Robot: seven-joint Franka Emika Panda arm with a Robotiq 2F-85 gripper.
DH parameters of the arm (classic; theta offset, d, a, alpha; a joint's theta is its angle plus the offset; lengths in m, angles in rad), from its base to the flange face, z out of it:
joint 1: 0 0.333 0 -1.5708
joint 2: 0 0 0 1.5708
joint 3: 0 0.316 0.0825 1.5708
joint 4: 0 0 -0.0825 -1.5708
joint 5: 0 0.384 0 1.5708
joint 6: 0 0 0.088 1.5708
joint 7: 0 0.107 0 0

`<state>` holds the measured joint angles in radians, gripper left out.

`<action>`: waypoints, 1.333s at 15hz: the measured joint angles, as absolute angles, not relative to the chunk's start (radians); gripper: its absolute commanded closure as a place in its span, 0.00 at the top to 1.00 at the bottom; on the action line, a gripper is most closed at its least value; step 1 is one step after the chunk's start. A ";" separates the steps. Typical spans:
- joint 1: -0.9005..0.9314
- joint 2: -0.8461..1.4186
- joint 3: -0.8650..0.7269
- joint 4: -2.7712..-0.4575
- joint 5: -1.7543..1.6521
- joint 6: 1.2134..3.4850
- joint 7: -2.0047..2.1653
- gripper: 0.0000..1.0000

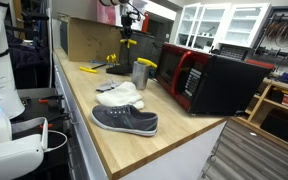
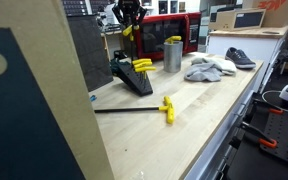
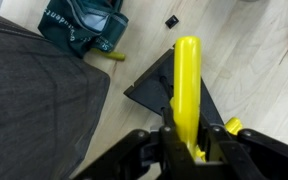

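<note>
My gripper (image 3: 188, 142) is shut on a yellow-handled tool (image 3: 187, 85), which points away from the wrist camera. It hangs above a black wedge-shaped holder (image 3: 152, 92) on the wooden counter. A second yellow handle (image 3: 232, 126) sticks out of that holder at the right. In both exterior views the gripper (image 1: 130, 20) (image 2: 130, 14) is raised over the counter, with the yellow tool (image 2: 130, 31) below it and the holder (image 2: 132, 76) underneath. Another yellow-handled tool (image 2: 167, 108) with a black shaft lies flat on the counter.
A metal cup (image 1: 140, 73), a white cloth (image 1: 119, 95) and a grey shoe (image 1: 124, 120) sit along the counter. A red and black microwave (image 1: 209, 80) stands beside them, a cardboard box (image 1: 89, 38) behind. A dark green bag (image 3: 84, 25) lies near the holder.
</note>
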<state>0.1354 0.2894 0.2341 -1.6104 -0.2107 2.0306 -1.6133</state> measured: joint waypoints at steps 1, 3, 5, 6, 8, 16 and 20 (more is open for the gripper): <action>0.132 0.289 0.234 -1.611 -0.209 2.039 -1.620 0.06; 0.122 0.289 0.234 -1.611 -0.205 2.057 -1.624 0.06; 0.114 0.288 0.234 -1.611 -0.198 2.071 -1.625 0.06; 0.113 0.288 0.234 -1.611 -0.191 2.076 -1.625 0.06; 0.113 0.285 0.238 -1.612 -0.173 2.086 -1.625 0.06; 0.110 0.233 0.265 -1.694 -0.053 2.114 -1.632 0.06; 0.100 0.183 0.265 -1.753 0.025 2.114 -1.647 0.06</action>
<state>0.1001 0.1827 0.2646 -1.7532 0.0249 2.1138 -1.6474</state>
